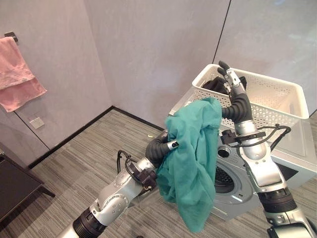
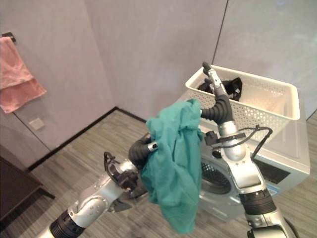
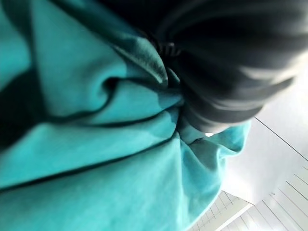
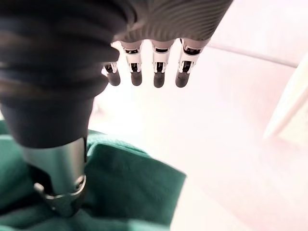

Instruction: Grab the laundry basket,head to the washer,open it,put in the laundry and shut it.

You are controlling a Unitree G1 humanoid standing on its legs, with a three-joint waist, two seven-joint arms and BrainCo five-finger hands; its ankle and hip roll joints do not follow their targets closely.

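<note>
A teal cloth (image 1: pixel 193 163) hangs draped over my left hand (image 1: pixel 158 146), lifted in front of the white washer (image 1: pixel 297 158). The cloth wraps that hand in the left wrist view (image 3: pixel 96 159). The washer's round door (image 1: pixel 224 179) is partly hidden behind the cloth. A white laundry basket (image 1: pixel 277 106) stands on top of the washer with dark laundry (image 1: pixel 213 84) in its left end. My right hand (image 1: pixel 230 79) is raised over the basket's near rim, open, fingers (image 4: pixel 144 67) straight and holding nothing, just above the cloth (image 4: pixel 125 192).
A pink towel (image 1: pixel 15 74) hangs on the left wall above a wall socket (image 1: pixel 36 122). Dark furniture (image 1: pixel 12 183) stands at the lower left. Grey walls meet in a corner behind the washer, with striped floor between.
</note>
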